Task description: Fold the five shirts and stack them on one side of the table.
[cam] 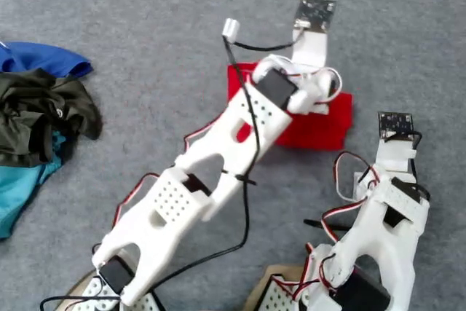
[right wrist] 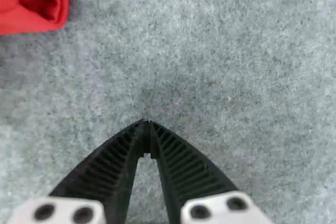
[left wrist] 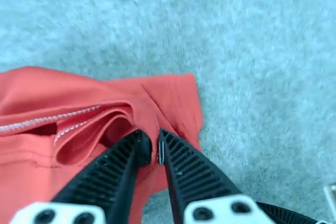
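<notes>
Pinching red shirt (left wrist: pixel 63 93), left hand (left wrist: pixel 152 148) extended forward; right hand (right wrist: pixel 146 129) pressed together above table (right wrist: pixel 236 51).

A folded shirt (cam: pixel 320 127) lies mid-worktop (cam: pixel 145 34), with a heap of shirts (cam: pixel 36 118) well apart at the left edge. The left pincer (left wrist: pixel 152 148) pinches the folded shirt's edge. The right pincer (right wrist: pixel 146 127) hangs over the worktop nearby.

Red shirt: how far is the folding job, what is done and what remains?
Done: nothing is stacked yet. In hand: the red shirt lies folded into a compact rectangle, the left gripper shut on its fold; the right gripper is shut over bare table. Left: the blue shirt, dark shirt and teal shirt lie crumpled in a heap.
</notes>
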Available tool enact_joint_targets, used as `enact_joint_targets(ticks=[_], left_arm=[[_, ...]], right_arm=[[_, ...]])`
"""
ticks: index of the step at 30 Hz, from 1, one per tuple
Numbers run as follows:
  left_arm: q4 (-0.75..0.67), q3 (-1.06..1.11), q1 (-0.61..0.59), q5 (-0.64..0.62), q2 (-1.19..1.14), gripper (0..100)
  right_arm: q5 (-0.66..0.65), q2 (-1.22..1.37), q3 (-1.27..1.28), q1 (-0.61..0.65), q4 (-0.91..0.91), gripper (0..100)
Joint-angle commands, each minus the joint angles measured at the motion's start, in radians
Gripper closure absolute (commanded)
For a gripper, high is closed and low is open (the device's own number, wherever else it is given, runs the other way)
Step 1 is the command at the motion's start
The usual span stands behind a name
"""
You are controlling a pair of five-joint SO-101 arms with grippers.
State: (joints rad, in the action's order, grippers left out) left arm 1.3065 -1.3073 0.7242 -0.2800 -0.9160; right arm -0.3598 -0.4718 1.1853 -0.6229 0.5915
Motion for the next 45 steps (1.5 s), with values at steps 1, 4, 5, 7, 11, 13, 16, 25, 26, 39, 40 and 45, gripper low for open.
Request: enact_joint_targets(ticks=[1,4,5,7,11,13,16,25,26,39,40,45], left_arm=[[-0.069,0.006,0.011,-0.005,0.021,98],[-0.091,0.005,0.012,-0.005,0.016,98],[-0.092,0.002,0.015,-0.005,0.016,98],[-0.104,0.006,0.028,-0.005,0.016,98],[-0.123,0.008,0.054,-0.005,0.016,98],[-0.123,0.008,0.071,-0.005,0.015,98],[-0.126,0.008,0.083,-0.005,0.005,98],[-0.103,-0.003,0.089,-0.028,-0.038,86],[-0.089,-0.009,0.089,-0.049,-0.038,83],[0.172,-0.344,-0.149,-0.057,-0.008,82],[0.204,-0.359,-0.186,-0.031,-0.001,84],[0.354,-0.364,-0.358,0.017,0.013,96]], right_arm=[[0.011,-0.012,-0.025,-0.01,-0.015,99.4],[0.011,-0.01,-0.025,-0.01,-0.015,99.4],[0.011,-0.01,-0.025,-0.008,-0.015,99.4],[0.011,-0.01,-0.025,-0.008,-0.015,99.4],[0.011,-0.01,-0.025,-0.008,-0.015,99.4],[0.011,-0.01,-0.025,-0.008,-0.015,99.4],[0.011,-0.01,-0.025,-0.008,-0.015,99.4],[0.005,-0.008,-0.025,-0.008,-0.015,99.3],[0.005,-0.008,-0.025,-0.008,-0.015,99.3],[-0.023,-0.012,-0.039,-0.007,-0.006,99.3],[-0.049,-0.012,-0.058,-0.007,0.017,99.3],[-0.08,-0.012,-0.343,0.021,0.301,99.3]])
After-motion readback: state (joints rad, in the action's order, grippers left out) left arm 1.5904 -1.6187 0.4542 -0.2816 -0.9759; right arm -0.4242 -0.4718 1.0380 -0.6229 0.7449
